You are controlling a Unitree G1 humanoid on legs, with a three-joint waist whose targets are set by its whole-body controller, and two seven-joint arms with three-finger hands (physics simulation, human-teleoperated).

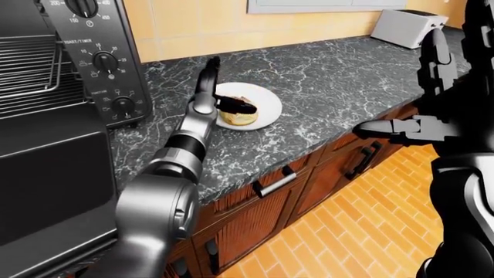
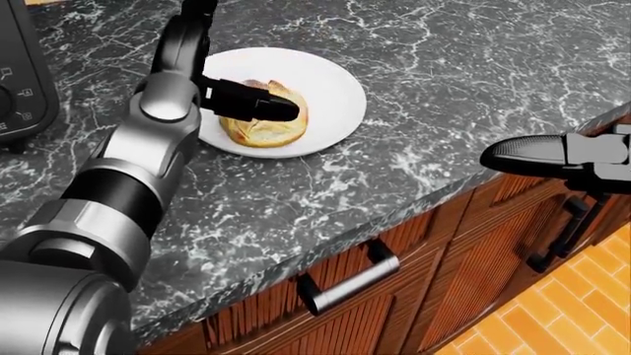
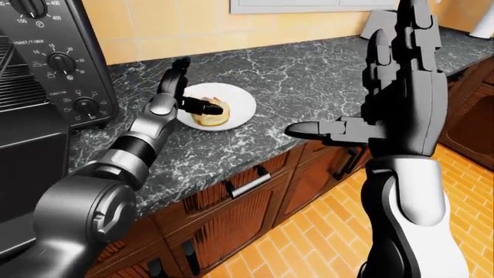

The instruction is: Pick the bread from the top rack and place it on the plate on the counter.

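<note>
Resting on the one white plate [image 2: 325,81], a single piece of bread [image 2: 264,129] lies toward the plate's left side in the head view, on the dark marbled tabletop [image 2: 444,66]. One left hand [image 2: 231,89] hangs over it with fingers spread: one black finger [image 2: 251,102] reaches across the top of the bread, the others point up and away, nothing gripped. One right hand [image 3: 390,81] is raised well apart at the right, fingers straight and splayed, holding nothing. One toaster oven [image 1: 85,63] stands at the left, with one toaster [image 1: 405,26] at the far end.
</note>
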